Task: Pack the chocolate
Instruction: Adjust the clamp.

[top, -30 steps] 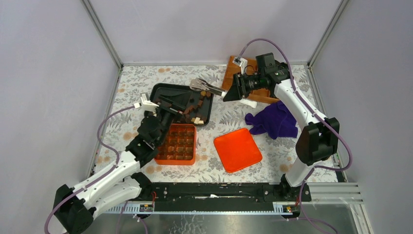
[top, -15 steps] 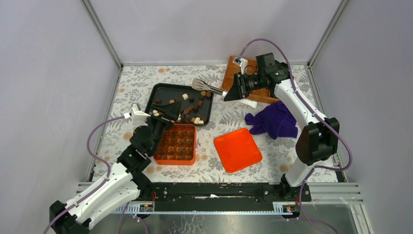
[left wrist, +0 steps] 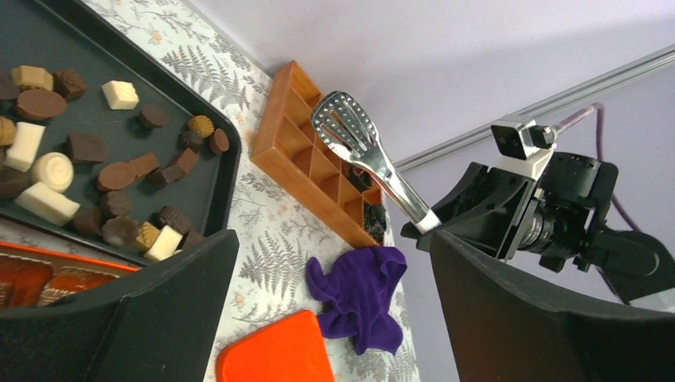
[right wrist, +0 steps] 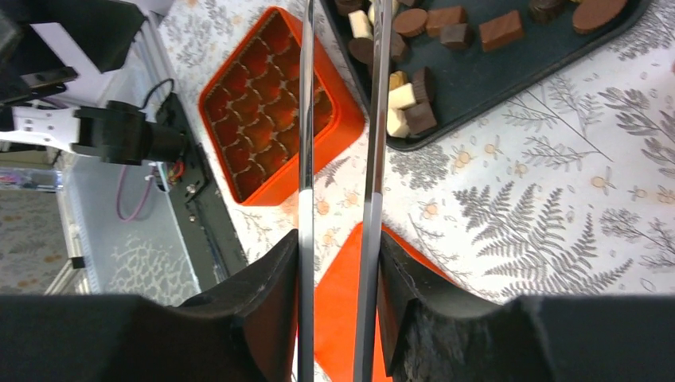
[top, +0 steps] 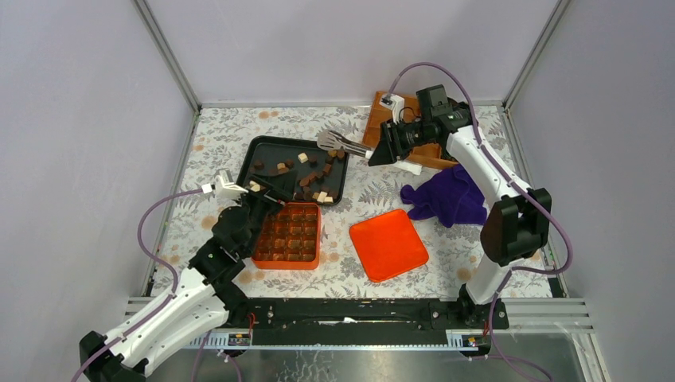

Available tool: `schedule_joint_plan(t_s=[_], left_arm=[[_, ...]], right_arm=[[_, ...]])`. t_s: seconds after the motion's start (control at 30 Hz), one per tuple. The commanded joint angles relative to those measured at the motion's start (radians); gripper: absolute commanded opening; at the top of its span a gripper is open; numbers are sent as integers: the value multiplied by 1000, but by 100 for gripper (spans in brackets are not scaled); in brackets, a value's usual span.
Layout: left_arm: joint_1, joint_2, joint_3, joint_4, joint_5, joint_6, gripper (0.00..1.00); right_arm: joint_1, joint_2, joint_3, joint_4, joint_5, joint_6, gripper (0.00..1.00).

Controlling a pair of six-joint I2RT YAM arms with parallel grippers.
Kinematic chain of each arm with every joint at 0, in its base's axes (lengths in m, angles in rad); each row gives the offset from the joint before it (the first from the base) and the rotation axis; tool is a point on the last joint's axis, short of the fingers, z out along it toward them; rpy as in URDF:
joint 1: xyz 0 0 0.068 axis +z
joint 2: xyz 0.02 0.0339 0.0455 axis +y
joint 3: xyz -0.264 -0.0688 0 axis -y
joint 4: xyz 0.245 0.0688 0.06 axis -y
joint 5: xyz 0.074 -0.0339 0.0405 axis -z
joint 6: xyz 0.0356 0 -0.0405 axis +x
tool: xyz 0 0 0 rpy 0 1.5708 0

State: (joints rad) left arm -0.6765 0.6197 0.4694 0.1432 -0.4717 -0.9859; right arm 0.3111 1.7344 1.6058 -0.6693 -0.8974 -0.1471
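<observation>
By far-right corner of black tray (top: 263, 151): R gripper (top: 379, 148) pinched tongs (top: 338, 143); L gripper (top: 269, 193) jaws spread, empty.
Chocolate (left wrist: 86, 148) looked light, stiff, slick; take each pc across its sides.

1. Dark, light and white chocolate pieces (left wrist: 87, 147) lay scattered on a black tray (left wrist: 171, 95).
2. The right gripper (left wrist: 426, 227) clasped metal tongs (left wrist: 362, 151), whose head overlapped a wooden divided box (left wrist: 290, 135).
3. A purple cloth (left wrist: 358, 294) lay beside an orange lid (left wrist: 275, 354).
</observation>
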Motion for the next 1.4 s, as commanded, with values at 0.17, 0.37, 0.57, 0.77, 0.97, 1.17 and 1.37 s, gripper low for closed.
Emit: schedule_joint_plan(t_s=[0.17,0.37,0.57,0.77,0.97,1.17,1.37], left_arm=[[8,-58,-33,-60,-8,26,99],[15,0,-242,476,175,-34,99],[17,244,-207,729,225,-171,99],[6,483,-66,750,196,-373,99],[-15,597,61,654,130,-505,99],[-24,641,176,471,99,-552,88],[-25,647,215,365,85,-572,71]], right_arm=[[26,50,83,-78,85,-118,42],[65,5,70,-102,-5,-180,40],[122,-75,26,-72,45,-228,40],[176,-102,22,-56,136,-265,40],[229,-120,31,-52,207,-304,40],[273,-132,32,-50,281,-334,40],[312,-143,23,-46,377,-365,39]])
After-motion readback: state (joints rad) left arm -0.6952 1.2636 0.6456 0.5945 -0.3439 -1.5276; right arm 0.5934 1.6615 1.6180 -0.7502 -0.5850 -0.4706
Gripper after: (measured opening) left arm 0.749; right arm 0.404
